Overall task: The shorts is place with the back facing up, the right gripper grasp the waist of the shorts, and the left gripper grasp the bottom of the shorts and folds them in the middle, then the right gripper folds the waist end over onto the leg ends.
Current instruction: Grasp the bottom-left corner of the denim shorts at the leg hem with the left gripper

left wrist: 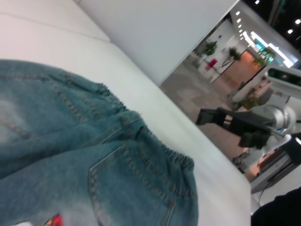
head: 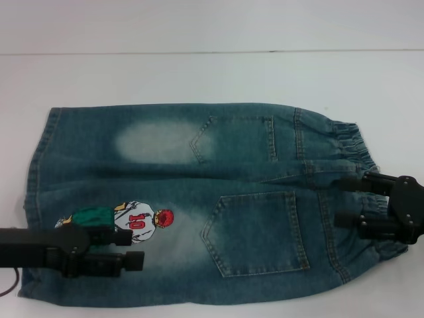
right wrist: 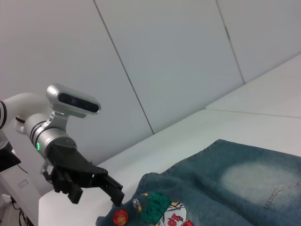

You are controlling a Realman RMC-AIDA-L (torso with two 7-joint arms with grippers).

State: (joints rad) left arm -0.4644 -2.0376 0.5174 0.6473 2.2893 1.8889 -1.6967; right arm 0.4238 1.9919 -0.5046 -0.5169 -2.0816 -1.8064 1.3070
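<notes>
The shorts (head: 199, 199) lie flat on the white table with the back pockets up. The puckered waist (head: 358, 149) is at the right and the bottom hems (head: 40, 172) are at the left. My left gripper (head: 136, 248) hangs open over the near leg, just beside the number 10 print (head: 136, 222). In the right wrist view the left gripper (right wrist: 110, 190) has its fingertips (right wrist: 117, 197) well above the near leg, in from the hem. My right gripper (head: 341, 200) stands open over the near half of the waistband. The left wrist view shows the right gripper (left wrist: 211, 117) raised above the waist (left wrist: 155, 155).
The white table (head: 199, 73) runs well beyond the shorts on the far side. Its near edge lies out of the head view, below the near leg of the shorts. Past the table's right end, a room with furniture (left wrist: 244, 61) shows in the left wrist view.
</notes>
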